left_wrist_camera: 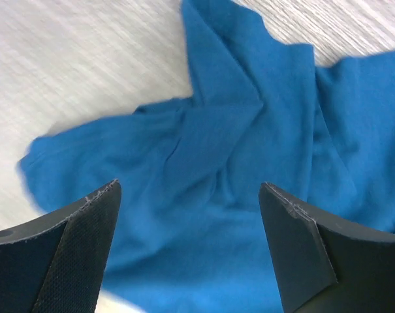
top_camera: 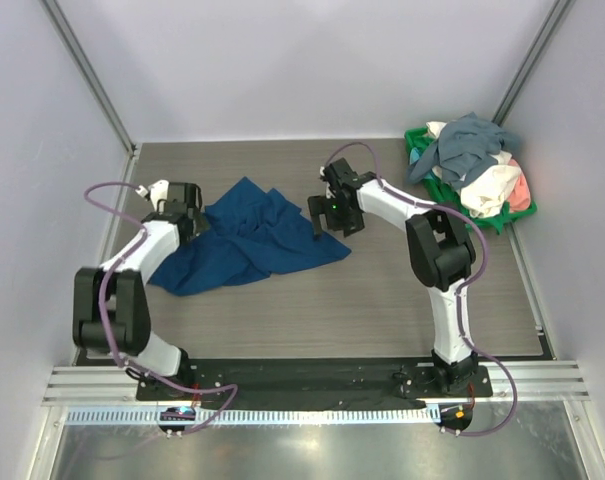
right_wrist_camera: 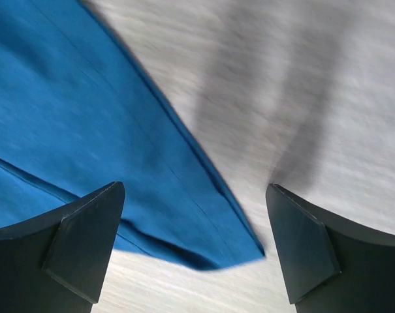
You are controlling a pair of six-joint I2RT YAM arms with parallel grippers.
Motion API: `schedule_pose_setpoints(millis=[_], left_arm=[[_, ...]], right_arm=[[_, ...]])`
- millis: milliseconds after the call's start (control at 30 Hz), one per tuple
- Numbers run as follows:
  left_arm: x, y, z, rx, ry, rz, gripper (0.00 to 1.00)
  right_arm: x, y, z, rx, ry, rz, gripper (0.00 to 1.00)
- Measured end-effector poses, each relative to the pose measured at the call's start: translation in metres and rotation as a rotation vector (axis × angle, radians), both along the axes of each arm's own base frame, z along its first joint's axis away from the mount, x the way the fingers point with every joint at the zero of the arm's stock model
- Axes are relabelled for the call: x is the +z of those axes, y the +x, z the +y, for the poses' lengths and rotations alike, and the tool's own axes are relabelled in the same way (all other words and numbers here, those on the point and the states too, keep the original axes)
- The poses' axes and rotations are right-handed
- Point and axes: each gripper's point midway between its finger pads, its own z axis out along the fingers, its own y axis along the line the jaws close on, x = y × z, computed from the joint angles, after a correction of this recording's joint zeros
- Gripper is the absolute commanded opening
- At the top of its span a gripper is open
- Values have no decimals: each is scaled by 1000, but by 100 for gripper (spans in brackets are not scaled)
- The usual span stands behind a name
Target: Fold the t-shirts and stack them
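A dark blue t-shirt lies crumpled on the table between the arms. My left gripper is open at the shirt's left edge; its wrist view shows the blue cloth under and beyond the spread fingers. My right gripper is open above the shirt's right corner; its wrist view shows a hemmed corner of the shirt between the fingers, not gripped. Grey-blue, white and salmon-pink shirts are piled in a green basket at the back right.
The wood-grain table is walled by white panels on three sides. The arm bases stand on a black plate at the near edge. The basket sits against the right wall.
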Motion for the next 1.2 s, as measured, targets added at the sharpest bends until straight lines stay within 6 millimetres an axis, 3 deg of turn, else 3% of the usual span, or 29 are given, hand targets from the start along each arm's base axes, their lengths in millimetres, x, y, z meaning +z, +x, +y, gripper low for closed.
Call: schedule_pose_setpoints(millis=[133,200,300,333,400,433,467,500,533,567,733,833,900,933,1067,1200], left_arm=[[-23,23,4,16,5,26,81],[-30,32,7,26,1,22,70],[-35,42,11,37,-7,14,53],[-37,44,12,41,-11,13,44],[-39,47,13,43,-21,9,31],[-40,48,13,45,-29,7,25],[-41,48,13,45,-35,7,8],[-41,48,12,47,-43,4,1],[-41,48,11,44,-47,5,0],[-41,49,10,39,-50,5,0],[-28,48,8,28,-62,-8,0],[10,46,8,15,-61,-66,0],[49,45,7,0,-59,-140,0],[78,45,7,-12,-54,-197,0],[183,29,7,-55,-31,-431,0],[264,-17,4,-119,-5,-634,0]], right_arm=[[-2,-9,-13,-22,-5,10,89],[-3,-13,-18,-31,-2,9,86],[-5,-24,-23,-32,7,9,74],[-5,-28,-24,-32,10,11,58],[-8,-35,-25,-32,21,22,47],[-8,-37,-26,-32,24,21,33],[-10,-40,-26,-26,31,26,25],[-12,-42,-25,-29,40,29,17],[-12,-44,-25,-29,50,34,4],[-13,-45,-24,-30,57,39,1],[-12,-47,-21,-38,85,42,1],[-9,-48,-26,-53,84,43,1],[1,-47,-31,-69,92,38,1],[10,-44,-36,-87,100,27,1],[78,-21,-73,-200,174,-110,1],[172,-11,-108,-295,255,-325,1]])
